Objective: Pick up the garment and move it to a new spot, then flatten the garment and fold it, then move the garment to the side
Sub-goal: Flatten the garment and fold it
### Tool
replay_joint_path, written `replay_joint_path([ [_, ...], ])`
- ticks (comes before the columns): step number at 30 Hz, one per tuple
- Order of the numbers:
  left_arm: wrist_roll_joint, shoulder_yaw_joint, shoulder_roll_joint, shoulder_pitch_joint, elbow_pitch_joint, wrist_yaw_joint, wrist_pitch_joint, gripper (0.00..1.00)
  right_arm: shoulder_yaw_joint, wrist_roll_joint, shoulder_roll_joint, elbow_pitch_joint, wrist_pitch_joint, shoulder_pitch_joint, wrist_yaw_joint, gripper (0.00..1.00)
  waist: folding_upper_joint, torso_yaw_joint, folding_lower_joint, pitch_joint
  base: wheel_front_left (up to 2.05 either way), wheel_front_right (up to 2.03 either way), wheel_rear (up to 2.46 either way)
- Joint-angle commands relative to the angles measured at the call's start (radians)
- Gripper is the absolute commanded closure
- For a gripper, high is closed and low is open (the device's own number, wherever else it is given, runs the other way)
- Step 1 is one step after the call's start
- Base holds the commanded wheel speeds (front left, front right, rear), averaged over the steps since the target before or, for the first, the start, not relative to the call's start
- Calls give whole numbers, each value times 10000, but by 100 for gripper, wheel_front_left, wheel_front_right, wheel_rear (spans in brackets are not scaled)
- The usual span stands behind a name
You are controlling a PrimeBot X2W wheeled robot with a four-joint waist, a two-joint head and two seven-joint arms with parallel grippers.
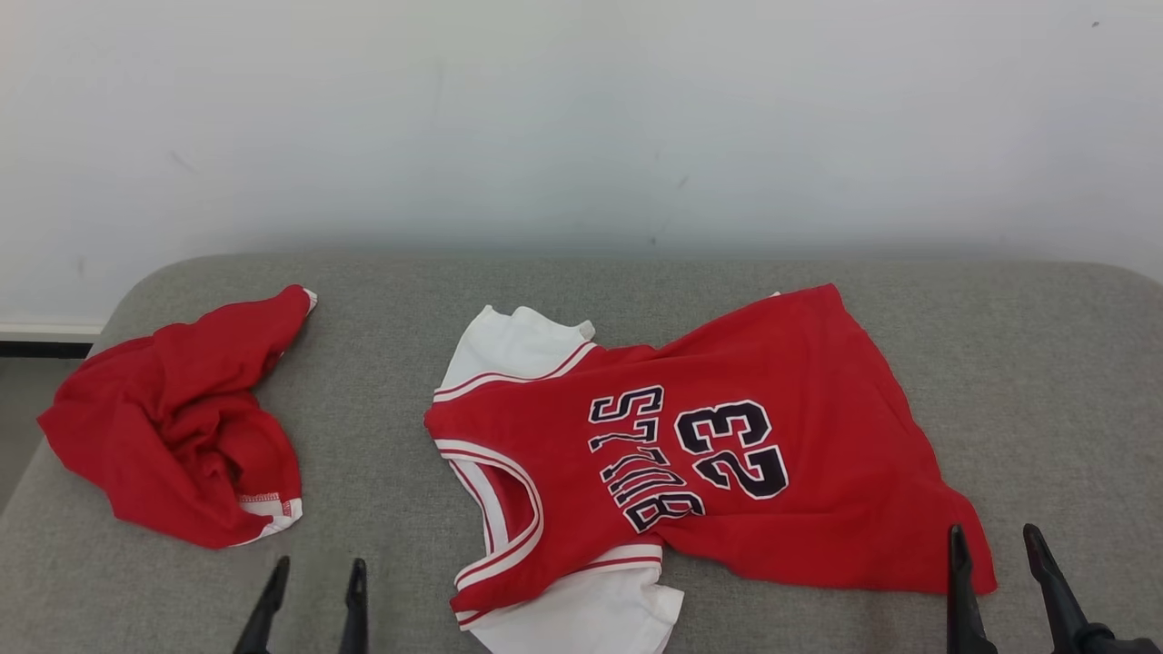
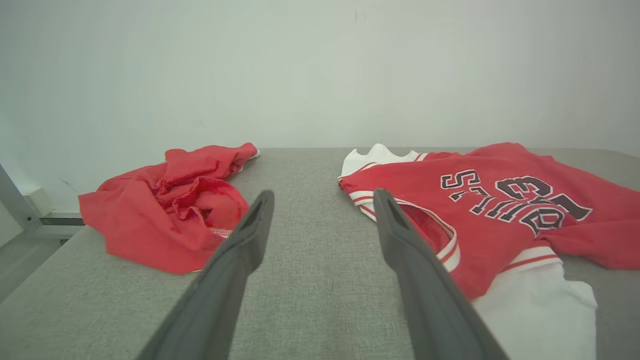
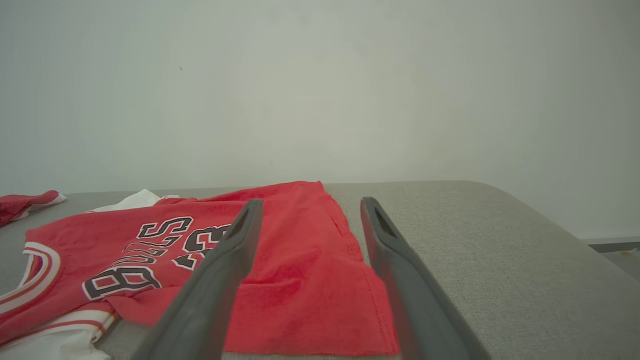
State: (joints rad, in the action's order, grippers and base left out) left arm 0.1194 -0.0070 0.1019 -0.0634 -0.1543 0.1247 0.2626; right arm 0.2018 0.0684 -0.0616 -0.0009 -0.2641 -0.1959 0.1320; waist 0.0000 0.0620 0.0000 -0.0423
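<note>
- The jersey (image 1: 727,454), red with white sleeves, lies print-up and roughly spread mid-counter. One hem corner is rumpled, so it probably still needs flattening before any fold.
- The left end effector (image 1: 320,563) sits just off the jersey's collar end, fingers apart and empty.
- The right end effector (image 1: 992,530) sits at the jersey's hem corner, also apart and empty. One at each end suggests readiness to take both ends.
- A crumpled red garment (image 1: 173,427) lies well apart from the jersey, beyond its collar end.
- The counter (image 1: 1045,363) under the jersey is grey woven fabric with rounded corners.
- A plain pale wall (image 1: 581,118) stands behind the jersey.
</note>
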Motion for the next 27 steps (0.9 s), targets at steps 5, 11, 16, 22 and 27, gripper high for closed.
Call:
replay_joint_path([
  [5,239,-970,-159,-230,-526,74,32,0,256,-33,-83,446,-3,137,-28,0,0,53,0,98,0,0,0],
  [11,821,-2748,-253,-364,-1496,52,32,0,493,-153,-319,1167,-3,398,-28,0,0,16,0,246,0,0,0],
  [16,1572,-4045,-334,-169,-2581,54,-79,0,618,-244,-500,1743,-3,671,-28,0,0,-87,0,382,0,0,0],
  [22,2998,-5241,-470,387,-3633,54,-168,0,668,-414,-974,3347,-3,1415,-28,0,0,-355,0,574,0,0,0],
  [27,3533,-5532,-481,743,-4283,53,-169,0,526,-495,-1338,4519,-3,2087,-28,0,0,-482,0,603,0,0,0],
])
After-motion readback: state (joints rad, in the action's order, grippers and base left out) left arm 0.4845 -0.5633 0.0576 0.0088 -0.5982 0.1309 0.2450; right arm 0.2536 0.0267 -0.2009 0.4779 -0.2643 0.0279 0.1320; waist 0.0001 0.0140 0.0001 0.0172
